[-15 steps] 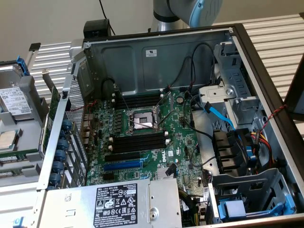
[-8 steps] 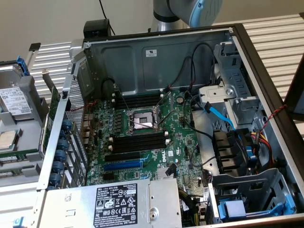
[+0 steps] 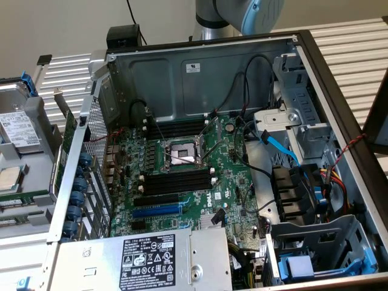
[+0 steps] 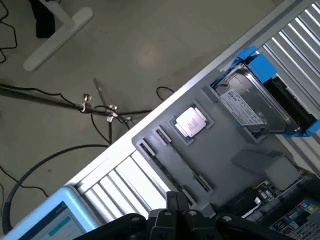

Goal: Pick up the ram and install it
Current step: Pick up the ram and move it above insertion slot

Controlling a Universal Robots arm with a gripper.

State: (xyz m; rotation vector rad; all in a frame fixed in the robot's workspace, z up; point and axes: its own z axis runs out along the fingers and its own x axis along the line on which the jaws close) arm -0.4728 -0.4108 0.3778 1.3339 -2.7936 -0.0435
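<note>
Green strip, long and thin, is being read as the ram [image 3: 24,197]. It is standing on edge outside the computer case [image 3: 200,66], at about nine o'clock in the exterior view, with a bare processor [image 3: 9,179] just at its twelve o'clock. Chips are not being resolved, so the identification is being logged as probable.

Wrist view: a grey parts tray [image 4: 240,150] is being looked down on. The processor and a hard drive [image 4: 250,107] in a blue carrier are being held on it. Long narrow grooves [image 4: 200,181] are running between the processor and the gripper [image 4: 176,199].

Claw: the black fingers [image 4: 171,201] are being held pressed together, with nothing between them. The gripper is hanging over the groove end of the tray; contact with the ram is not being seen.

Case interior: black memory slots [image 3: 179,182] are lying at twelve and six o'clock of the CPU socket [image 3: 180,153] on the motherboard [image 3: 233,182]. All are being read as empty. A blue expansion slot [image 3: 157,211] is lying at about seven o'clock of the socket.

Progress, as judged: nothing is being counted as done. The ram is not yet lifted and no slot is filled. Pick-up and seating are both being logged as outstanding.
</note>
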